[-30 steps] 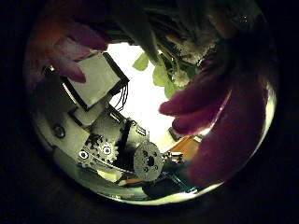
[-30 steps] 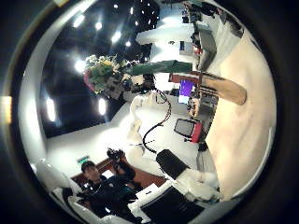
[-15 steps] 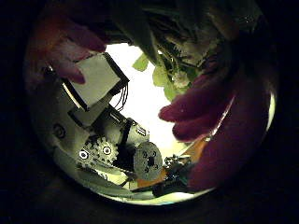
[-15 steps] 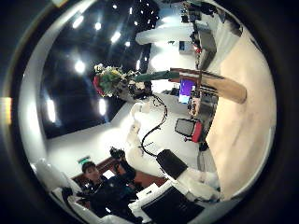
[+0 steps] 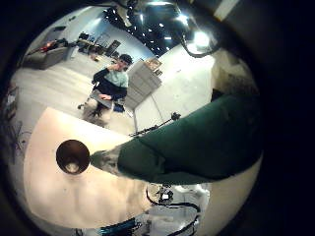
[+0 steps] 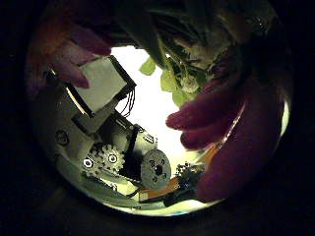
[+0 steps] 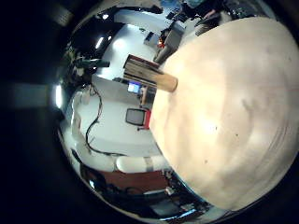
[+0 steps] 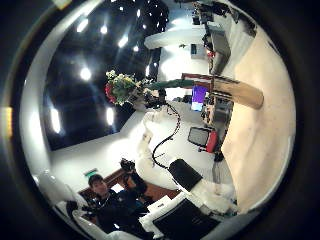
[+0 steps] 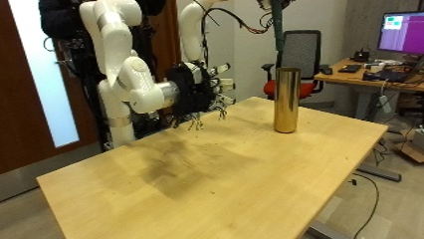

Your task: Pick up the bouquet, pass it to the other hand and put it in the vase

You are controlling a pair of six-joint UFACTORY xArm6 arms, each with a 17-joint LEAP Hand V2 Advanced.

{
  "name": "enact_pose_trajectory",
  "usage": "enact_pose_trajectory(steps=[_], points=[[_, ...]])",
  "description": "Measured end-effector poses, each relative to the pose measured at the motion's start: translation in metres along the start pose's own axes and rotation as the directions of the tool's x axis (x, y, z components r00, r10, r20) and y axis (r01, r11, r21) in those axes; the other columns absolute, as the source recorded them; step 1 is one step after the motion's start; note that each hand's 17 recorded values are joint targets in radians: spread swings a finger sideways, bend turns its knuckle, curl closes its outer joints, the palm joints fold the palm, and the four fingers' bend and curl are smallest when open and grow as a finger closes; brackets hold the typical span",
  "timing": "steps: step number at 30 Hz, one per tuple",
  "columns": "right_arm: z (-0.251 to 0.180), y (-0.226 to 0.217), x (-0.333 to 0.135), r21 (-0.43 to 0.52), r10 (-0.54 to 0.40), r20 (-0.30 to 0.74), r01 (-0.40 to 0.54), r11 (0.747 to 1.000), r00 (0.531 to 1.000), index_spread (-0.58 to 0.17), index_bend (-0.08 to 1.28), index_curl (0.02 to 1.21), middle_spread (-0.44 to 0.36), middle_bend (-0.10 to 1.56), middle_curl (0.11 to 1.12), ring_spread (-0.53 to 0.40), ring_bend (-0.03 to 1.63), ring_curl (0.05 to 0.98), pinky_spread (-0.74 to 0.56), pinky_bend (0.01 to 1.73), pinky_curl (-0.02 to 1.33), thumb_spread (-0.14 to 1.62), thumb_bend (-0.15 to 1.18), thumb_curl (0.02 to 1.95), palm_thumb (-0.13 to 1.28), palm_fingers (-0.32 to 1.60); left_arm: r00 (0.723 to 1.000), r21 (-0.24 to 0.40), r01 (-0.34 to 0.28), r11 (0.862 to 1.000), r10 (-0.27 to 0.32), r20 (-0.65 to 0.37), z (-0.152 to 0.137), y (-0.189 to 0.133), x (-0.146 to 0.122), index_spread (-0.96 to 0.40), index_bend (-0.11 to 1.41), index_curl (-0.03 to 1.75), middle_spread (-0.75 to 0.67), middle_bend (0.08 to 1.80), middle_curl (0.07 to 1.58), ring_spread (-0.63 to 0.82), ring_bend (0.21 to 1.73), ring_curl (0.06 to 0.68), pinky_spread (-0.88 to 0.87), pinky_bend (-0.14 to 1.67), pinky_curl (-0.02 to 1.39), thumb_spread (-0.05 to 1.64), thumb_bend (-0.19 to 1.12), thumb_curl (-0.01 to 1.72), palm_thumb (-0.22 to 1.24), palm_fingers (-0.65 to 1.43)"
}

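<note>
From the outside, the gold vase (image 9: 285, 100) stands upright near the far edge of the surface (image 9: 225, 184). The right hand (image 9: 199, 93) hangs over the surface's left side with its fingers loose and holding nothing (I cannot pick out the bouquet from here). The right thumb side palm view shows what that view does not: the left hand (image 8: 150, 96) is raised high and closed round the bouquet (image 8: 122, 86), flowers at one end and green wrap at the other. In the left little finger side palm view the wrap (image 5: 187, 147) runs close across the palm, its tip pointing towards the vase's dark mouth on the surface below. The left thumb side palm view is crowded with purple petals (image 6: 231, 123).
</note>
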State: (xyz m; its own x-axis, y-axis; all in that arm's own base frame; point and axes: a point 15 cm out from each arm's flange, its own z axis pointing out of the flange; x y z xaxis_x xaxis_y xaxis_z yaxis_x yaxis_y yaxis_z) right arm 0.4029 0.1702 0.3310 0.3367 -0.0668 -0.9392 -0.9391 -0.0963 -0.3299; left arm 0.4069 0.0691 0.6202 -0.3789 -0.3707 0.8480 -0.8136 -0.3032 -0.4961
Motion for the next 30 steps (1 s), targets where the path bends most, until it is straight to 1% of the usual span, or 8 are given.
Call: enact_pose_trajectory(steps=[13,17,21,24,30], points=[[-0.001,0.000,0.002,0.004,0.005,0.001,-0.005,1.000,1.000,-0.347,0.16,0.26,0.176,0.18,0.26,0.208,0.46,0.260,0.44,0.61,0.30,0.99,-0.03,0.35,0.60,-0.01,1.000,-0.009,0.007,1.000,-0.007,0.020,-0.003,0.000,-0.021,-0.56,0.21,1.58,-0.61,0.99,1.14,-0.41,1.43,0.598,-0.57,1.12,0.81,0.20,-0.02,0.95,1.15,1.06],[-0.001,0.000,0.002,0.004,0.005,0.002,-0.005,1.000,1.000,-0.347,0.16,0.26,0.165,0.18,0.26,0.208,0.47,0.259,0.43,0.61,0.30,0.99,-0.03,0.35,0.60,-0.01,0.999,-0.004,0.023,1.000,-0.023,0.034,-0.004,-0.001,-0.036,-0.55,0.21,1.59,-0.61,0.98,1.15,-0.41,1.43,0.599,-0.58,1.12,0.82,0.20,-0.02,0.95,1.15,1.07],[-0.001,0.000,0.002,0.002,0.004,0.002,-0.004,1.000,1.000,-0.341,0.17,0.27,0.163,0.18,0.26,0.207,0.47,0.256,0.43,0.61,0.30,0.99,-0.03,0.35,0.60,-0.01,0.998,0.004,0.050,0.999,-0.050,0.032,-0.004,-0.001,-0.052,-0.53,0.21,1.59,-0.61,0.98,1.15,-0.41,1.43,0.599,-0.58,1.11,0.82,0.20,-0.02,0.95,1.15,1.07],[-0.001,0.001,0.002,0.002,0.004,0.004,-0.004,1.000,1.000,-0.340,0.17,0.27,0.163,0.18,0.26,0.207,0.47,0.255,0.43,0.61,0.30,0.99,-0.03,0.35,0.59,0.00,0.997,-0.004,0.070,0.998,-0.070,0.038,-0.004,0.002,-0.065,-0.53,0.21,1.59,-0.61,0.99,1.15,-0.42,1.42,0.601,-0.58,1.11,0.83,0.21,-0.02,0.95,1.15,1.06],[-0.001,0.001,0.000,-0.002,0.001,0.013,-0.001,1.000,1.000,-0.373,0.15,0.26,0.141,0.18,0.27,0.206,0.46,0.251,0.43,0.61,0.30,1.00,-0.03,0.35,0.59,-0.02,0.994,-0.014,0.102,0.995,-0.101,0.052,0.000,0.009,-0.089,-0.51,0.19,1.60,-0.61,0.98,1.16,-0.42,1.41,0.605,-0.59,1.11,0.83,0.25,-0.03,0.94,1.11,1.04]])
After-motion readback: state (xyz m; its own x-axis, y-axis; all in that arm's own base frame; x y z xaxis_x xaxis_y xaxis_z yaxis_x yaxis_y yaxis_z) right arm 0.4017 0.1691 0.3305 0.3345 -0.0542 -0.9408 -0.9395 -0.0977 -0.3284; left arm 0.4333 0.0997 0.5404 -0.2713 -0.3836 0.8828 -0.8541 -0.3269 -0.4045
